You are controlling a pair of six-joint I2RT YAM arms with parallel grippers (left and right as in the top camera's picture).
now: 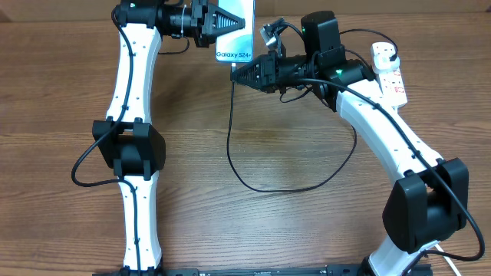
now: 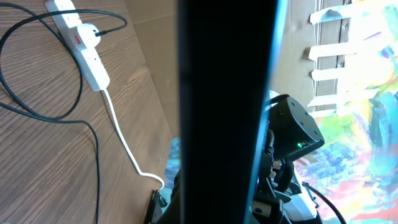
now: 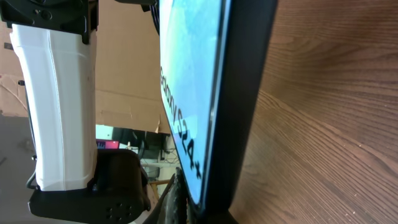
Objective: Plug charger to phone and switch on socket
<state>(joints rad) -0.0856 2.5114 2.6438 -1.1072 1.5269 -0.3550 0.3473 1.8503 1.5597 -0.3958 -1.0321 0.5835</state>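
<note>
The left arm (image 1: 136,84) runs up the left side of the worktop (image 1: 307,230) to the far edge. There the left jaws are pressed together on the phone (image 1: 242,46), pinching it by its front and back faces. The phone is held up off the wood, its bright blue screen with the dark "Galaxy S24+" lettering facing the overhead camera. From the left wrist the phone (image 2: 224,93) shows only as a broad dark band straight down the middle of the view.

Just below the phone's lower edge the right jaws point leftward, closed on the end of the charger (image 1: 230,146) — the connector tip itself is too small to make out, and I cannot tell whether it is seated in the phone. From there the thin black cable drops onto the worktop, loops wide toward the near side and climbs back to the right. From the right wrist the phone (image 3: 186,74) fills the centre, screen tilted away and dark rim nearest, with the wood grain of the worktop (image 3: 329,124) beside it.

The right arm (image 1: 383,130) crosses over the cable's far run. At the far right lies the socket (image 1: 393,80), a white strip with red marks, flat on the wood. The charger's plug (image 1: 386,54) sits in its far end. The switch position is not readable. The left wrist view also shows the socket (image 2: 90,59), with its thick white cord (image 2: 124,143) trailing away.
</note>
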